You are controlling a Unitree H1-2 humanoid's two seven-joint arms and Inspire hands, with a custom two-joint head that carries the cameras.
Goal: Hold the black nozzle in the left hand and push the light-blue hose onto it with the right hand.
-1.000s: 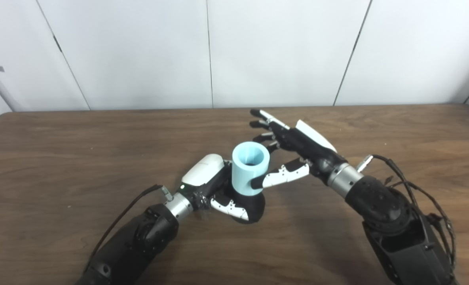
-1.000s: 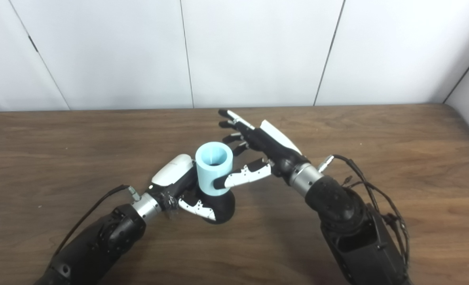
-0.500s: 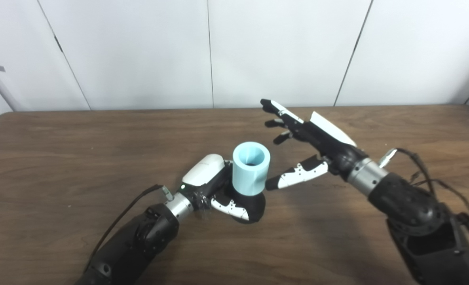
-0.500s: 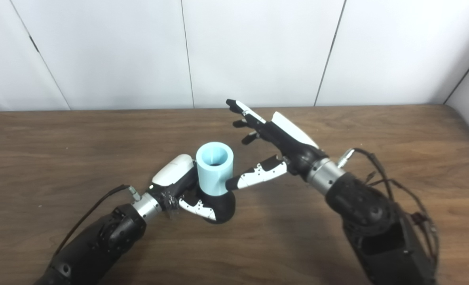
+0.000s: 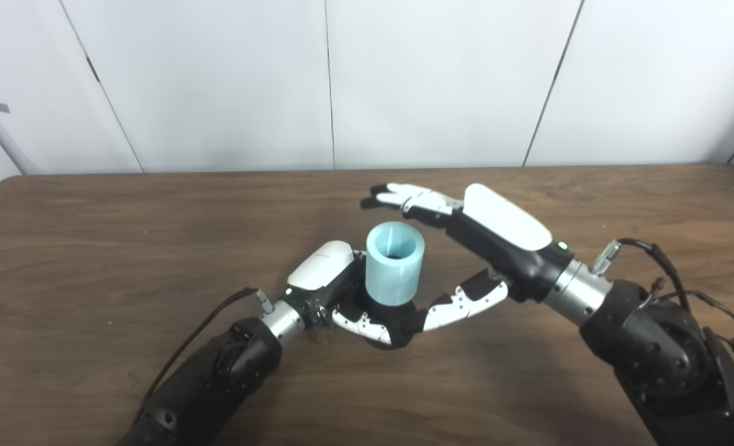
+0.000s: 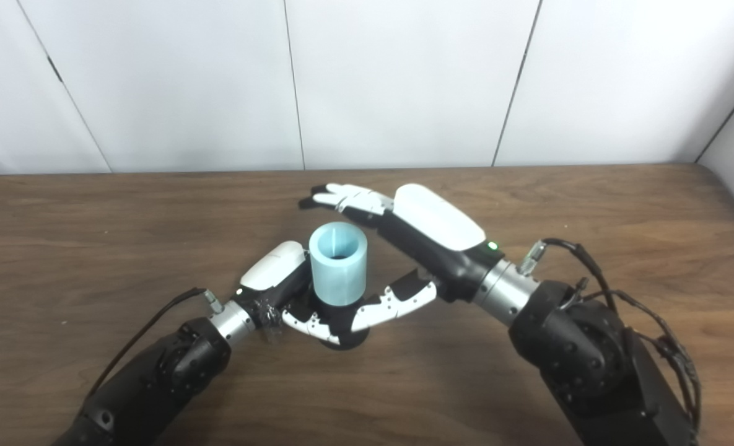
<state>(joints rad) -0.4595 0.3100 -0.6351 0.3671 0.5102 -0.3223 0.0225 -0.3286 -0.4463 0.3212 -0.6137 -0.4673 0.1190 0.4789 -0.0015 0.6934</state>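
The wooden table (image 5: 94, 235) fills the lower two thirds of the frame; white wall panels (image 5: 218, 80) fill the upper third.

The black nozzle (image 5: 397, 322) stands at the centre of the frame, slightly below the middle, its base on the table surface; the light-blue hose (image 5: 394, 263) is a short, open-topped cylinder seated upright on the nozzle, its lower edge meeting the black body; the inside of the hose is visible from above, with a dark opening at the bottom.

The left hand (image 5: 336, 291) enters from the lower left of the frame; its fingers are closed around the nozzle, with the thumb (image 5: 360, 325) curled across the near side of the black base; the white back of the hand lies just left of the hose and touches or nearly touches its side; which of the two cannot be told.

The right hand (image 6: 422, 241) enters from the lower right of the frame; its palm faces down and leftward; its fingers (image 6: 342, 197) are held close together and extend past the far side of the hose, above and behind the rim, apart from it; its thumb (image 6: 391, 306) reaches toward the right side of the nozzle base; whether the tip touches cannot be told; the hand holds nothing.

A green indicator light (image 5: 559, 246) is lit near the right wrist; a cable (image 5: 682, 291) loops beside the right forearm at the right edge of the frame.
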